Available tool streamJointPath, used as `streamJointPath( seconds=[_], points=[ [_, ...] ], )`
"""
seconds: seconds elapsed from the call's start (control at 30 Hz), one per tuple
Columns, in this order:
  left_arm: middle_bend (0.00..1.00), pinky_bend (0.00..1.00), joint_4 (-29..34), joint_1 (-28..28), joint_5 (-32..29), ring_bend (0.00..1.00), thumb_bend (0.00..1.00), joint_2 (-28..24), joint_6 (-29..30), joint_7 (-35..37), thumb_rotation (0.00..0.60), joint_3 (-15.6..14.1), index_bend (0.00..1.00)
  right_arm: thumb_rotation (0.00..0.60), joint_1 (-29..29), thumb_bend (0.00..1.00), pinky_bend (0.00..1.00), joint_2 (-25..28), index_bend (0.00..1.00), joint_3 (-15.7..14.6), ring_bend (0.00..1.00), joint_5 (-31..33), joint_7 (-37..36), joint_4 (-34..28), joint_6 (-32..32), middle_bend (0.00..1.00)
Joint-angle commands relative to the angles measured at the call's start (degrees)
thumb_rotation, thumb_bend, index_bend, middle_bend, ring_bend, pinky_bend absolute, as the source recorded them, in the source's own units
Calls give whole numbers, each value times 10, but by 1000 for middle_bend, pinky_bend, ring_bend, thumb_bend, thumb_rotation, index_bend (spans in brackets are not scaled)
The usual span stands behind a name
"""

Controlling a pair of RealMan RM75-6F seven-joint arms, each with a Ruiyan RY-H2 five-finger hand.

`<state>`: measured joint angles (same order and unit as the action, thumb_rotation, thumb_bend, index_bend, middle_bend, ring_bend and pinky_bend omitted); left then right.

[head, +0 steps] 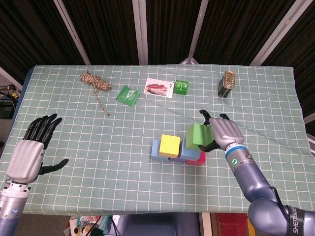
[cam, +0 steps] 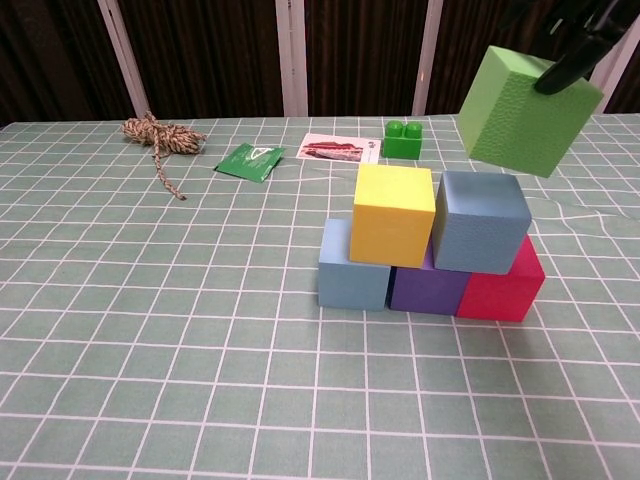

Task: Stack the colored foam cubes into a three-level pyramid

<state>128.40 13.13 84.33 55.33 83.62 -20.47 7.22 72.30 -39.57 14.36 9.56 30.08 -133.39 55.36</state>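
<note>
My right hand (head: 224, 132) grips a green foam cube (head: 198, 135) and holds it tilted in the air, above the right side of the stack; the chest view shows the green cube (cam: 521, 108) clear of the blocks. The stack has a light blue cube (cam: 352, 266), a purple cube (cam: 428, 287) and a red cube (cam: 502, 288) on the cloth, with a yellow cube (cam: 394, 213) and a grey-blue cube (cam: 481, 220) on top of them. My left hand (head: 30, 151) hovers open at the table's left edge, far from the cubes.
At the back lie a rope bundle (head: 94, 81), a green packet (head: 128, 95), a printed card (head: 159, 88), a green toy brick (head: 181, 87) and a tin can (head: 227, 84). A checked green tablecloth (head: 98, 167) covers the table.
</note>
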Motion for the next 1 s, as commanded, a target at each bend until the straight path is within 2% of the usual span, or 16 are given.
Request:
streamJointPath(
  seconds=[0.03,0.4,0.8,1.0],
  points=[
    [17,0,0,0,0,0,33,0,0,0,600,0,0,600,2,319,0,-4,1,4,276,1,-3,-6,6,525],
    [17,0,1,0,1,0,33,-2,-2,5,600,-1,0,600,16,320,0,-36,1,21,282,16,-21,-16,41,537],
    [17,0,2,0,1,0,33,-7,-4,14,600,-1,0,600,43,320,0,-110,1,21,282,33,-5,-14,131,538],
    [17,0,2,-1,1,0,34,-7,-7,12,600,-3,0,600,47,320,0,-130,1,29,282,39,3,-16,157,538]
  ],
)
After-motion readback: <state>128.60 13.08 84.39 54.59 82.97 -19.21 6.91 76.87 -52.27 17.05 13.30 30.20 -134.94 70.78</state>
